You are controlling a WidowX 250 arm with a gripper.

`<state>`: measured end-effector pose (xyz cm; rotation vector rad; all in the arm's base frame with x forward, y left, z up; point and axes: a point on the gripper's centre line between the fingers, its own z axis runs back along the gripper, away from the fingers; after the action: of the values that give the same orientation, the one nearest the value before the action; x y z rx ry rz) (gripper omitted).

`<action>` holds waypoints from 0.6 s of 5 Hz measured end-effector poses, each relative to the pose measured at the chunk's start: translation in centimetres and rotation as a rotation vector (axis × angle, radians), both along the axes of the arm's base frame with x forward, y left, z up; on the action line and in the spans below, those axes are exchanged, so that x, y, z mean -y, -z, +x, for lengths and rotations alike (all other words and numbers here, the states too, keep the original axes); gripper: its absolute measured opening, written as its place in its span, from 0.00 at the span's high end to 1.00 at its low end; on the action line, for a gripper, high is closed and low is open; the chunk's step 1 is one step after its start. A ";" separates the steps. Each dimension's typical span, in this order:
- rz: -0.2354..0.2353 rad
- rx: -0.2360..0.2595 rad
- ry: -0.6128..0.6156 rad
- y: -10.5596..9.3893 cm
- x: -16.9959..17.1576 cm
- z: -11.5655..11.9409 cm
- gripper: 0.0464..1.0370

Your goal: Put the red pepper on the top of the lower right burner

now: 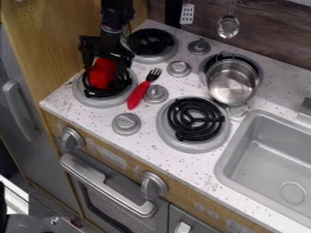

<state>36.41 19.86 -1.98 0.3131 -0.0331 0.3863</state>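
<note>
Red and bright, the pepper (102, 74) is at the tool (107, 68), over the lower left burner (97, 101); I cannot tell whether the tool is clamped on it or apart. Beside that burner, on the speckled bench (173, 163), lies a red-handled fork (139, 93). A metal pot (231, 84) sits on the upper right burner (258, 73), behind the lower right one (193, 119).

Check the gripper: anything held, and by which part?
Can't tell. The gripper is at the upper end of the red pepper, over the lower left burner, but the view doesn't settle whether it has a grip.
</note>
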 end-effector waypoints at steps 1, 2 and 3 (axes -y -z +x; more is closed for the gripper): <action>-0.035 -0.039 -0.023 0.9 0.5 -0.4 0.04; -0.040 -0.042 -0.010 1.5 1.1 -0.5 0.08; -0.028 -0.040 0.006 1.8 1.2 -0.6 0.26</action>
<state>35.81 18.64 -3.82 0.2927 0.0104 0.3747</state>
